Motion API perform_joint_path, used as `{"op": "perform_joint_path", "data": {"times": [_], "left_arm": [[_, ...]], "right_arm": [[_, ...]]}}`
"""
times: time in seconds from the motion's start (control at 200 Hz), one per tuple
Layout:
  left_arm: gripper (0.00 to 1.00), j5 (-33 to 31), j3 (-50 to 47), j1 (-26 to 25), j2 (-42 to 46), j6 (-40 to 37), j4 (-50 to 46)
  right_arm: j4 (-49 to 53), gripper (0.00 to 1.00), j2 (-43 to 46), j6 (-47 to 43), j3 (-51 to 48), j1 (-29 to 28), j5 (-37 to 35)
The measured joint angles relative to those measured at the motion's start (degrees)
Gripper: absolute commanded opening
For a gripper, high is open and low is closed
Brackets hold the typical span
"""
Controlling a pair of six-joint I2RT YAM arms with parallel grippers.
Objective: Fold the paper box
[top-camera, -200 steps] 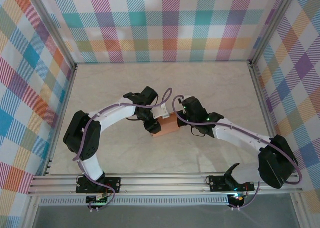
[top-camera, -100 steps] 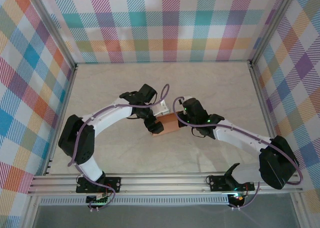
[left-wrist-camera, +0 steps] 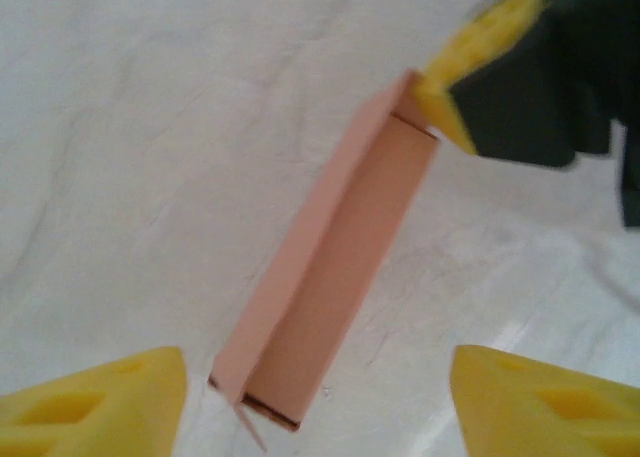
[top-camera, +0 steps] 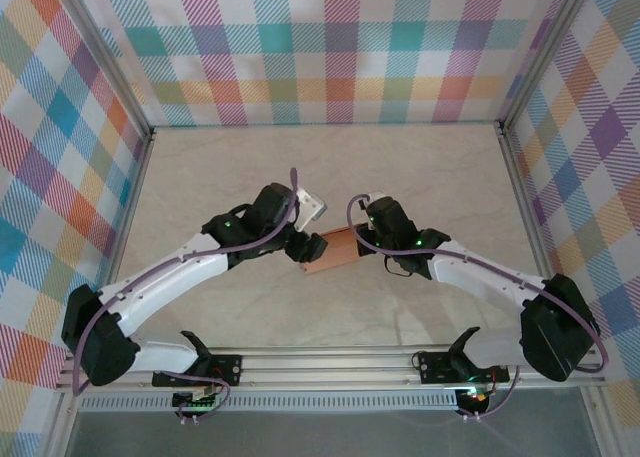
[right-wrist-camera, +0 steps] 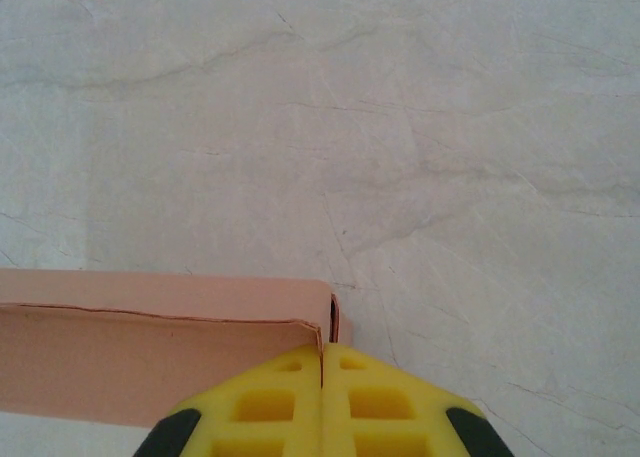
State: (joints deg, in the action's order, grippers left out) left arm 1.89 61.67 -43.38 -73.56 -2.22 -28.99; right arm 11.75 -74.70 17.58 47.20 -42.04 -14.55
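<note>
The paper box (top-camera: 330, 252), plain salmon-orange card folded into a slim rectangular shape, is held up above the pale marbled tabletop (top-camera: 430, 177) near its middle, between the two arms. The left pincer (top-camera: 302, 249) stands open at the box's left end. In the left wrist view its yellow fingers (left-wrist-camera: 110, 402) sit well apart on either side of the box without touching it. The right pincer (right-wrist-camera: 322, 377) is closed tight, its tips pressed together against the box's other end. Some card is nipped between them.
</note>
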Motion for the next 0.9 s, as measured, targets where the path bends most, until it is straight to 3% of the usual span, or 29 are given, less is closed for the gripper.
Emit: {"op": "perform_joint_path", "data": {"times": [0.14,0.315,0.435,0.735,0.905], "left_arm": [[0.53,-4.1,-0.4,0.1,0.9,8.7,-1.1],[0.39,-5.4,-1.1,0.0,0.2,14.3,-3.1],[0.37,-5.5,-1.1,0.0,-3.0,15.6,-4.3],[0.19,-5.5,-0.1,0.0,-7.5,17.0,-7.0],[0.18,-5.5,1.2,0.0,-7.5,17.7,-7.6]], "right_arm": [[0.5,0.0,0.4,0.0,0.0,0.0,-0.1],[1.0,0.0,0.5,0.0,0.0,0.0,-0.5],[1.2,0.0,0.6,0.0,0.0,0.0,-0.5],[1.2,0.0,0.6,0.0,0.0,0.0,-0.7],[1.2,0.0,0.5,0.0,0.0,0.0,-0.7]]}}
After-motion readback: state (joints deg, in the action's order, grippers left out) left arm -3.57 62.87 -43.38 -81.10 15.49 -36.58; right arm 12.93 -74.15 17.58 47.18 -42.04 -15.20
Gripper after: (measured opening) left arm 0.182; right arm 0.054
